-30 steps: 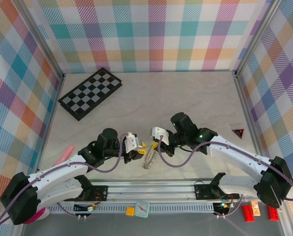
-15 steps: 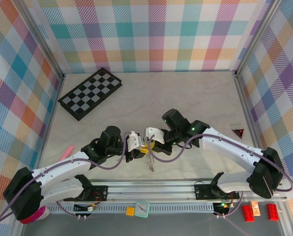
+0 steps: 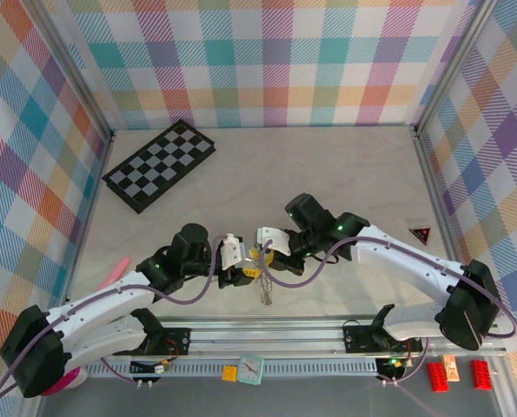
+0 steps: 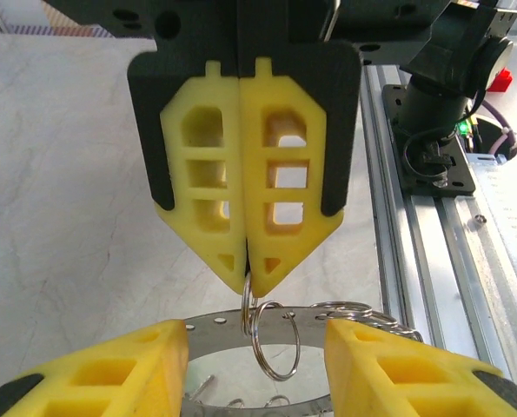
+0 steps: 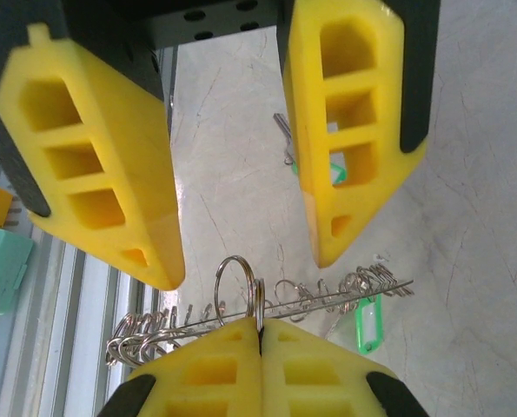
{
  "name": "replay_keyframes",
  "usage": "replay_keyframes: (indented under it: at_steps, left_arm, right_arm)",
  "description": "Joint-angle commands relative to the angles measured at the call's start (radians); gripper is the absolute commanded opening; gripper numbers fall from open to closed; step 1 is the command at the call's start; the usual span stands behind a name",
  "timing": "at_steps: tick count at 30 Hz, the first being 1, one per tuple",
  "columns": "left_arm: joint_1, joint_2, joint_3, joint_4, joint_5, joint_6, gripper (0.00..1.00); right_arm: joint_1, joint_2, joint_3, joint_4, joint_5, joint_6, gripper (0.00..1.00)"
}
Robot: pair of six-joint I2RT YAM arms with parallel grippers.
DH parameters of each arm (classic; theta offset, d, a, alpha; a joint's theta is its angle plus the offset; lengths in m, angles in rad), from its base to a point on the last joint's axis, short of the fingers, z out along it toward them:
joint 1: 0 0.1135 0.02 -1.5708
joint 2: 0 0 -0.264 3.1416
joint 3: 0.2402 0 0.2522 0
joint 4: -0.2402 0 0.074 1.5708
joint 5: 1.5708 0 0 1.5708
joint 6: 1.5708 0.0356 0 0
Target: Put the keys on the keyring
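Right gripper [image 3: 263,254] shifted left. Top view: it meets left gripper [image 3: 243,268], with the keyring [image 3: 264,291] dangling. Left wrist: we see left's yellow ribbed fingers spread, right's pressed together, pinching the keyring's wire loop. Right wrist adds mint-tagged keys [image 5: 368,314] over the marbled table [image 5: 467,174].

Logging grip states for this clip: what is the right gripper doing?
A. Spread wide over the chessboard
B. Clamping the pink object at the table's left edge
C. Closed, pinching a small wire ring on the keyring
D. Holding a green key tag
C: in the left wrist view the right gripper has its jaws pressed together on a small wire ring just above the keyring.
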Motion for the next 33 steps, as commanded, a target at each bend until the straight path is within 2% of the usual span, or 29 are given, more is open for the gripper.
replay_keyframes:
  at_steps: [1, 7, 14, 17, 21, 27, 30, 33]
  left_arm:
    - [-0.009, -0.025, 0.004, -0.011, -0.01, 0.012, 0.43]
    - [-0.009, 0.001, 0.011, -0.014, -0.108, 0.008, 0.33]
    - [-0.009, 0.011, -0.007, 0.036, -0.188, -0.025, 0.36]
    - [-0.009, 0.03, -0.002, 0.031, -0.161, -0.023, 0.39]
    - [-0.01, 0.069, 0.008, 0.018, -0.06, -0.015, 0.45]
    - [-0.009, 0.088, 0.013, 0.032, 0.049, -0.021, 0.48]
    - [-0.009, 0.078, 0.008, 0.051, 0.069, -0.026, 0.49]
    - [-0.009, 0.076, 0.009, 0.053, 0.038, -0.03, 0.49]
  right_arm:
    - [0.008, -0.008, 0.031, -0.007, -0.013, -0.024, 0.0]
    - [0.011, -0.016, 0.025, -0.003, -0.005, -0.021, 0.0]
    - [0.011, -0.02, 0.015, 0.002, -0.005, -0.016, 0.0]
    - [0.012, -0.018, 0.015, 0.006, -0.007, -0.013, 0.0]
    - [0.012, -0.018, 0.012, 0.013, -0.009, -0.012, 0.0]
    - [0.012, -0.017, 0.012, 0.013, -0.006, -0.011, 0.0]
    - [0.012, -0.014, 0.013, 0.017, -0.006, -0.007, 0.0]
    - [0.012, -0.011, 0.014, 0.022, -0.019, -0.001, 0.0]
